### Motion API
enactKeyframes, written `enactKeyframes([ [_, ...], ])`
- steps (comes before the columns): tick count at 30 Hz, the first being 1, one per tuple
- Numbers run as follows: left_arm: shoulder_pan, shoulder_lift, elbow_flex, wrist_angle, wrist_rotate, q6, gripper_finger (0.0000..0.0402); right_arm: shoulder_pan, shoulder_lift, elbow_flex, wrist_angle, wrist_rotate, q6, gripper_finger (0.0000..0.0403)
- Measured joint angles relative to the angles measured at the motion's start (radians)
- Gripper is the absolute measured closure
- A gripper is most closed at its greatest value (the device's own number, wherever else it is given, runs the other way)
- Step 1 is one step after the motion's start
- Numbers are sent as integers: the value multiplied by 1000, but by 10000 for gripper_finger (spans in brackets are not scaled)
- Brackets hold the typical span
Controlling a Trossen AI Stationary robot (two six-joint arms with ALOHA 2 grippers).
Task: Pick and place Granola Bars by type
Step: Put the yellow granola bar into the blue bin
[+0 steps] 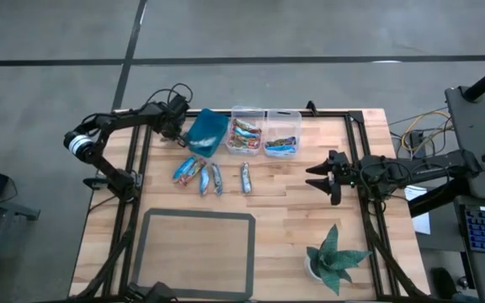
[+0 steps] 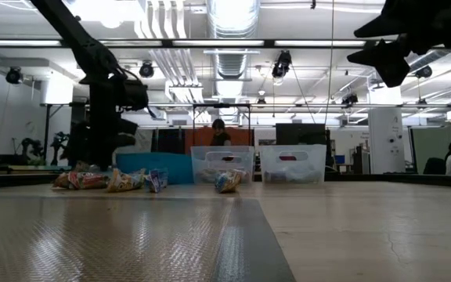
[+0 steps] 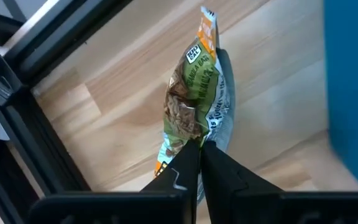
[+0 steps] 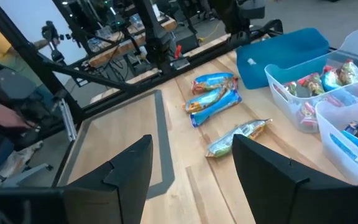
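I have the left gripper (image 3: 199,144) clamped on a green granola bar (image 3: 194,93) beside the teal bin (image 1: 207,132). Next I judge it needs carrying over that bin and releasing. The right gripper (image 1: 320,177) hovers open.

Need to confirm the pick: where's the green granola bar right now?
The green granola bar is pinched in the left gripper, far-left on the table beside the teal bin.
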Motion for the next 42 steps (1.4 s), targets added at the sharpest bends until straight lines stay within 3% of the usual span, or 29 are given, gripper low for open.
enactKeyframes([
  [21,-3,-207,209,-180,120,-21,401,-82,91,187,4,0,-97,193],
  [42,-10,-290,284,-221,353,-34,401,-85,139,201,6,-1,-96,193],
])
